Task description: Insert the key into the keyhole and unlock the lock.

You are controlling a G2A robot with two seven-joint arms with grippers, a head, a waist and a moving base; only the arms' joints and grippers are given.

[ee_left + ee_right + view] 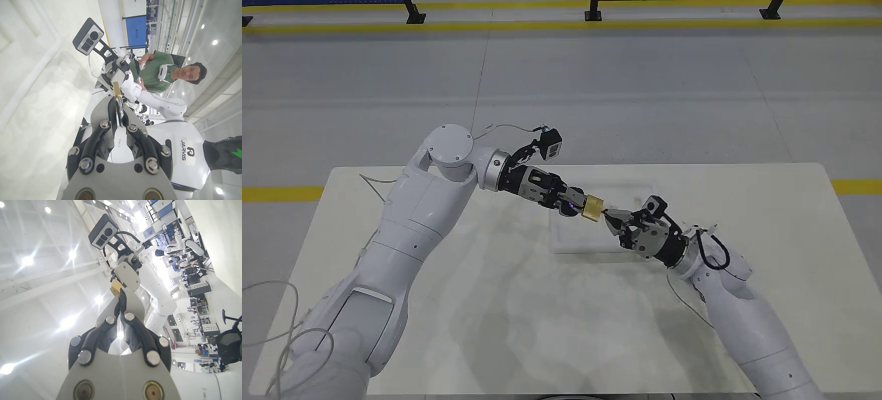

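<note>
A: Where's the lock (592,208)?
B: Over the table (762,215), between the 2 grippers. The left gripper (118,110) is clamped on its shackle end, with the brass body sticking out past the fingers.
A: And the right gripper (121,298)?
B: Its fingers are pinched together, with the tips touching the lock's far end.

lock (117,91): brass-look metal, glossy | shackle (120,111): shiny silver metal | table (492,330): smooth matt

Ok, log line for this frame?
left gripper shut on lock | right gripper shut, tips at lock | both over table | unlock not confirmed
</note>
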